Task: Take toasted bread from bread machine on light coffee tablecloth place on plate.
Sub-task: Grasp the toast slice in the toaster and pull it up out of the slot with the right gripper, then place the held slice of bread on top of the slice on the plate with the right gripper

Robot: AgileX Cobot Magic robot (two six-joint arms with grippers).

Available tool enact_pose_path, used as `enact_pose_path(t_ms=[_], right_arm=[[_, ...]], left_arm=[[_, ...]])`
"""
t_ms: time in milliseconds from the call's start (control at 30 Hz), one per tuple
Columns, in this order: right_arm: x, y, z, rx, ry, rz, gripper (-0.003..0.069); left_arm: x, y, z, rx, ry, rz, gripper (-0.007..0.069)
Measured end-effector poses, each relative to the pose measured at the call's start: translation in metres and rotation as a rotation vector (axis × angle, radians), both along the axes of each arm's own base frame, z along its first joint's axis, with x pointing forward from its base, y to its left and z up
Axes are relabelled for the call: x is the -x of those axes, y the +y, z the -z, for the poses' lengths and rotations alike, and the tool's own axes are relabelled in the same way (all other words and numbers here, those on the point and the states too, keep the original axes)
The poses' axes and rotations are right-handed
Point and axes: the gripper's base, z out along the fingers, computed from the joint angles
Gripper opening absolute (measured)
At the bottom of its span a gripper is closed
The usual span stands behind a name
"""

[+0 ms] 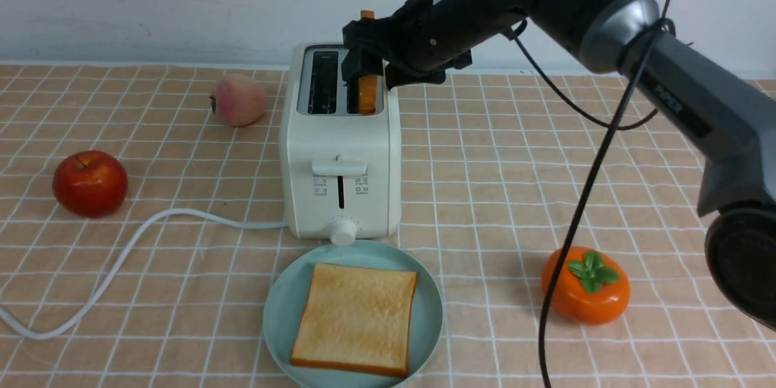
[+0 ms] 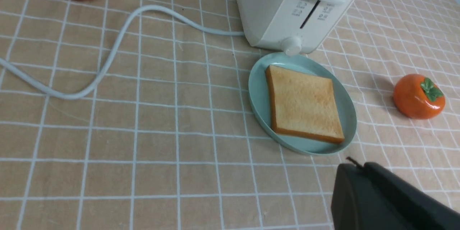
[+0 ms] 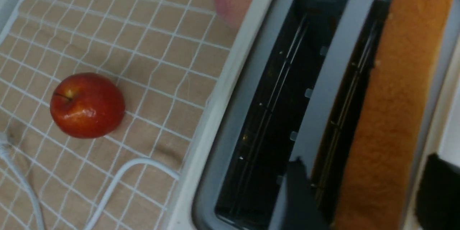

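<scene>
1. Plate (image 1: 280,321) first: it sits at the near edge of the surface, about midway along, with one toast (image 1: 356,318) lying flat on it.
2. Just behind it, mid-surface, stands the toaster (image 1: 339,151) on the cloth (image 1: 485,182). Its dial almost touches the plate rim, and its cord (image 1: 121,254) snakes off toward the left edge.
3. The other slice (image 1: 366,94) stands upright in the slot nearer the right edge, with its top poking out.
4. The right hand (image 1: 371,70) is over that slot with a finger on each side of the slice, close in. It's not squeezing yet.
5. The left hand (image 2: 373,194) is only a black bit in its own camera, above the cloth near the plate. It's pressed together.
6. Extras: persimmon (image 1: 585,285) toward the near right corner, apple (image 1: 90,183) by the left edge, peach (image 1: 237,100) toward the far edge beside the toaster.
</scene>
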Motion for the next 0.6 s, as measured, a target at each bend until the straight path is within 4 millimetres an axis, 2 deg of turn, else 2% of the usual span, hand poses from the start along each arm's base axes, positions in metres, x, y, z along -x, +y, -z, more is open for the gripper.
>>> enact_pose_path(t_ms=[33, 67, 100, 200, 300, 333, 367, 400, 433, 533, 600], right_arm=[[0.0, 0.0, 0.0, 0.0, 0.0, 0.0, 0.0331], [0.002, 0.0, -0.007, -0.003, -0.012, -0.004, 0.0136], [0.004, -0.001, -0.013, 0.0, -0.023, -0.011, 0.0089], [0.017, -0.008, -0.042, 0.017, -0.062, -0.034, 0.0101], [0.045, -0.022, -0.094, 0.033, -0.133, -0.058, 0.0105], [0.048, -0.023, -0.097, 0.036, -0.137, -0.06, 0.0105], [0.075, -0.038, -0.135, 0.057, -0.19, -0.078, 0.0105], [0.075, -0.038, -0.135, 0.059, -0.192, -0.077, 0.0105], [0.098, -0.051, -0.16, 0.092, -0.231, -0.091, 0.0105], [0.146, -0.079, -0.207, 0.129, -0.321, -0.074, 0.0105], [0.169, -0.092, -0.223, 0.137, -0.352, -0.058, 0.0105]], left_arm=[[0.0, 0.0, 0.0, 0.002, 0.001, 0.002, -0.0014], [0.0, -0.001, 0.0, 0.007, 0.003, 0.005, -0.0014], [0.0, -0.001, 0.0, 0.009, 0.003, 0.006, -0.0014], [0.0, -0.001, 0.0, 0.009, 0.003, 0.007, -0.0014], [0.0, -0.001, 0.0, 0.009, 0.003, 0.008, -0.0014], [0.0, -0.001, 0.0, 0.009, 0.003, 0.008, -0.0014], [0.0, -0.001, 0.0, 0.009, 0.003, 0.008, -0.0014], [0.0, -0.001, 0.0, 0.009, 0.003, 0.008, -0.0014], [0.0, -0.001, 0.0, 0.009, 0.003, 0.008, -0.0014], [0.0, -0.001, 0.0, 0.008, 0.003, 0.007, -0.0014], [0.0, -0.001, 0.0, 0.007, 0.003, 0.006, -0.0014]])
